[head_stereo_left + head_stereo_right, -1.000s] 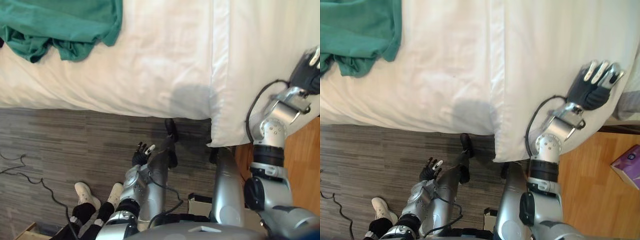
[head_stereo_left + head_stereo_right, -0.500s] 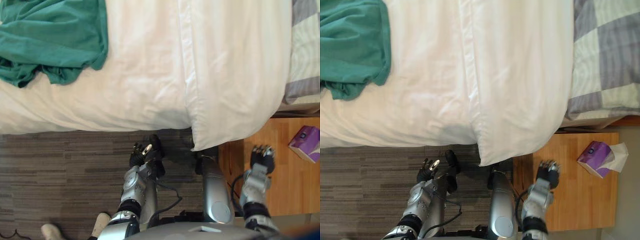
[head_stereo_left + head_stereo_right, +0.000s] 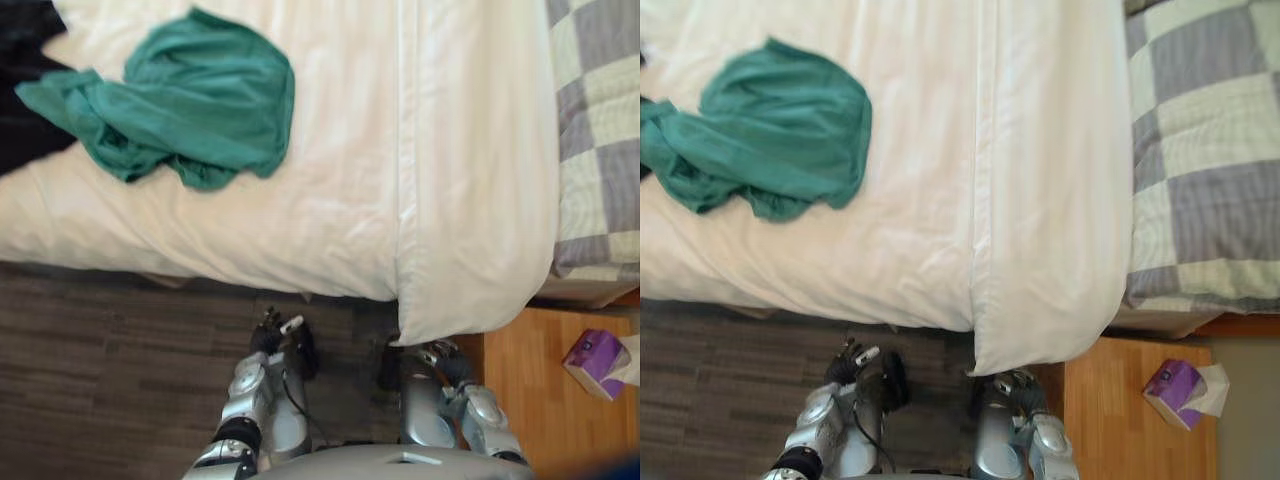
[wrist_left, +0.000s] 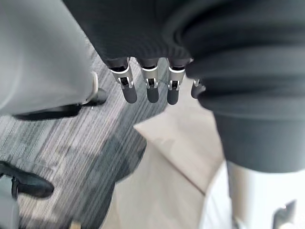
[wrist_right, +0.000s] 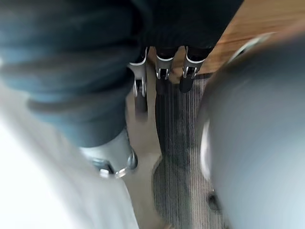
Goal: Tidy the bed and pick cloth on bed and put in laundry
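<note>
- crumpled green cloth point(image 3: 190, 125) on the bed point(image 3: 340, 210), not yet picked up.
- left hand point(image 3: 273, 334) and right hand point(image 3: 1013, 384) low beside the bed, fingers straight and apart, empty, likely free for reaching.

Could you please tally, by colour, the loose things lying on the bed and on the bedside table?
Green cloth: 1
Black item, cut off at the view's edge: 1
Purple tissue box: 1
Total: 3

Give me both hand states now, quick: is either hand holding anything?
Left hand: open, fingers relaxed, holding nothing.
Right hand: open, fingers relaxed, holding nothing.
</note>
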Robot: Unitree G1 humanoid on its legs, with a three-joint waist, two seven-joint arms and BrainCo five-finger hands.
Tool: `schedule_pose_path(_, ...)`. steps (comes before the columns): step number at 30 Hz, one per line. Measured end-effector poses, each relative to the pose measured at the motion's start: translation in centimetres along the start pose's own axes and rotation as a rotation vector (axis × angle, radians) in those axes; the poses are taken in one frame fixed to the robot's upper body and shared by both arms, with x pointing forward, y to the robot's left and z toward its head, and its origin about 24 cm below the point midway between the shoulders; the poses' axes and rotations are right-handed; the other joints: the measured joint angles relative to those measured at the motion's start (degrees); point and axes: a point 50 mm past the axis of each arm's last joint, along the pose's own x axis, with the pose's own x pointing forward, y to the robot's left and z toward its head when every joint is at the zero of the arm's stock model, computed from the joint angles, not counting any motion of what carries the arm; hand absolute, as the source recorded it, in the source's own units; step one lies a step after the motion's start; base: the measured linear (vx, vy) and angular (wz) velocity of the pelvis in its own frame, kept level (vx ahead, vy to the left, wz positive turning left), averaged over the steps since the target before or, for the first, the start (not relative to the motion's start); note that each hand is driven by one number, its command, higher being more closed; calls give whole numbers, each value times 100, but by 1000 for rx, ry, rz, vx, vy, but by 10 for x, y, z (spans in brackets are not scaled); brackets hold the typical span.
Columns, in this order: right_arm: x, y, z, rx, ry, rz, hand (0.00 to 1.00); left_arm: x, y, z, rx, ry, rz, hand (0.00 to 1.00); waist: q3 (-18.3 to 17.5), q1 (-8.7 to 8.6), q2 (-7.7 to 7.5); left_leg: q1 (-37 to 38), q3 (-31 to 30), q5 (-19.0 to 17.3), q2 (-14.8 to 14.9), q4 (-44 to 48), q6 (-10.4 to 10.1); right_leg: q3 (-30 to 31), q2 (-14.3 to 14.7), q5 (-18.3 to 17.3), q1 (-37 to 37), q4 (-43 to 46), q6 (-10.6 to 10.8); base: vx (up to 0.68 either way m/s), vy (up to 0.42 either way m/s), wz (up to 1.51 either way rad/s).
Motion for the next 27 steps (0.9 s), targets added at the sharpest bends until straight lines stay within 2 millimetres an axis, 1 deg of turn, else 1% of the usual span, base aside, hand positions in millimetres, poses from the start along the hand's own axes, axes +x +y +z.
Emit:
schedule_pose_path(1, -2, -2, -4, 1, 10, -19, 0, -1, -4, -5, 30, 29, -47, 0, -38, -5, 65, 80, 31, -199, 53, 99, -17, -36, -25, -9, 57, 197, -116, 0, 0, 0)
schedule_pose_path(2, -2, -4, -4, 1, 11, -25, 0, -1, -6, -9, 36, 44, -69, 0, -57, 1, 100, 128, 63, -249, 76, 129, 24, -72, -43, -15, 51, 339, -289, -16, 21, -10)
schedule_pose_path(3, -2, -6, -5, 0, 14, -32, 0, -2, -8, -12, 41, 55, -102, 0, -74, 4, 90, 308, 156, -260, 76, 91, 32, -141, -125, 16, 50, 590, -368, 3, 37, -18)
schedule_pose_path(4, -2, -5, -7, -4, 19, -26, 0, -5, -4, -16, 51, 65, -102, 0, -135, -5, 76, 461, 175, -247, 74, 2, 35, -151, -116, 82, 75, 691, -459, 23, 33, -15)
schedule_pose_path(5, -3, -4, -9, -4, 24, -24, 0, -7, -1, -19, 57, 73, -97, 0, -205, -27, 64, 504, 170, -213, 71, -70, 36, -157, -91, 113, 99, 659, -435, 54, -6, -1)
schedule_pose_path(6, -4, 0, -13, -5, 38, -13, 0, -10, 6, -22, 87, 86, -79, 0, -310, -98, 45, 609, 121, -114, 50, -254, 39, -171, 31, 156, 211, 479, -376, 80, -48, 17)
schedule_pose_path(7, -5, 2, -17, -14, 54, 0, 0, -13, 15, -26, 129, 107, -62, 0, -415, -134, -8, 710, 25, 51, -6, -567, 10, -191, 141, 206, 398, 149, -298, 97, -82, 29)
schedule_pose_path(8, -7, 3, -22, -13, 69, 3, 0, -14, 19, -25, 146, 110, -54, 0, -511, -153, -46, 825, -23, 246, -75, -916, 10, -211, 226, 226, 525, -124, -251, 78, -83, 33)
schedule_pose_path(9, -8, 3, -24, -11, 77, 1, 0, -14, 20, -26, 147, 113, -50, 0, -578, -169, -56, 893, -76, 417, -148, -1172, 21, -222, 287, 237, 615, -330, -205, 92, -76, 44)
schedule_pose_path(10, -10, 2, -27, -3, 84, -4, 0, -15, 19, -28, 153, 119, -51, 0, -626, -190, -53, 1008, -174, 706, -240, -1586, 21, -218, 415, 239, 777, -679, -133, 115, -112, 65)
schedule_pose_path(11, -9, 1, -26, -7, 86, -7, 0, -14, 14, -29, 174, 127, -72, 0, -649, -233, -71, 1197, -207, 1113, -380, -2188, 3, -136, 539, 178, 1084, -1324, -183, 99, -123, 57)
schedule_pose_path(12, -8, 1, -24, -10, 83, -6, 0, -14, 12, -30, 180, 131, -78, 0, -676, -232, -111, 1202, -203, 1204, -431, -2305, -8, -67, 548, 130, 1119, -1481, -196, 49, -164, 39)
schedule_pose_path(13, -4, 0, -18, -17, 68, -4, 0, -14, 9, -33, 185, 150, -79, 0, -602, -247, 8, 1181, -138, 1305, -422, -2337, -1, -14, 580, 101, 1116, -1523, -204, -13, -122, 11)
schedule_pose_path(14, -4, -1, -18, -17, 70, -1, 0, -14, 4, -35, 188, 156, -78, 0, -608, -284, 123, 1194, 10, 1370, -418, -2328, 28, -31, 582, 83, 1149, -1518, -233, -20, -100, 10)
schedule_pose_path(16, -4, -2, -18, -15, 71, 7, 0, -15, 0, -41, 173, 167, -59, 0, -598, -314, 237, 1198, 195, 1324, -366, -2118, 25, -55, 584, 65, 1256, -1499, -261, 7, -49, 7)
schedule_pose_path(17, -4, -3, -18, -19, 72, 10, 0, -14, -3, -40, 168, 158, -49, 0, -601, -309, 293, 1053, 269, 1169, -252, -1688, 31, -48, 592, 50, 1258, -1406, -286, 5, -43, 4)
schedule_pose_path(18, -3, -1, -17, -36, 74, 22, 0, -14, -2, -39, 152, 147, -28, 0, -581, -303, 347, 777, 337, 928, -31, -879, -9, -46, 584, 32, 1327, -1318, -311, -25, 10, 4)
schedule_pose_path(19, -2, -1, -14, -65, 66, 24, 0, -15, -1, -38, 92, 125, -4, 0, -530, -306, 433, 497, 316, 745, 285, 128, -33, -50, 652, 24, 1490, -1229, -323, -35, 31, 2)
schedule_pose_path(20, -2, -2, -13, -81, 66, 25, 0, -15, -1, -37, 68, 109, 6, 0, -531, -301, 471, 364, 315, 728, 441, 541, -46, -50, 680, 12, 1549, -1165, -336, -46, 59, -4)
schedule_pose_path(21, -3, -4, -15, -101, 78, 26, 0, -16, 1, -37, 42, 78, 32, 0, -549, -249, 548, 261, 330, 773, 602, 1001, -6, -40, 697, -65, 1660, -1070, -331, -35, 71, -2)
schedule_pose_path(22, -5, -4, -17, -102, 80, 25, 0, -19, 3, -39, 38, 59, 48, 0, -638, -258, 481, 356, 316, 741, 529, 924, -4, -27, 566, -197, 1676, -977, -282, -29, 105, 1)
schedule_pose_path(23, -5, -3, -18, -98, 82, 28, 0, -20, 5, -39, 26, 54, 56, 0, -652, -265, 389, 433, 314, 691, 424, 762, -17, -6, 447, -244, 1631, -954, -272, -57, 150, -9)
schedule_pose_path(24, -5, -2, -19, -79, 84, 24, 0, -20, 7, -39, -4, 47, 69, 0, -656, -272, 381, 512, 312, 363, 495, 882, 82, 36, 364, -274, 1524, -882, -245, -79, 171, -24)
schedule_pose_path(25, -4, -3, -17, -77, 81, 19, 0, -23, 14, -43, -26, 57, 95, 0, -666, -294, 405, 617, 141, 130, 692, 864, 44, 86, 277, -278, 1426, -759, -229, -88, 175, -26)
schedule_pose_path(26, -4, -3, -17, -68, 80, 15, 0, -25, 18, -45, -29, 61, 107, 0, -661, -333, 394, 672, 17, 89, 796, 800, 9, 156, 220, -303, 1382, -709, -193, -60, 222, -9)
schedule_pose_path(27, -3, -3, -15, -64, 76, 12, 0, -27, 23, -45, -26, 60, 120, 0, -639, -401, 351, 749, -287, 99, 1048, 593, -64, 319, 79, -407, 1313, -598, -134, -54, 305, 4)
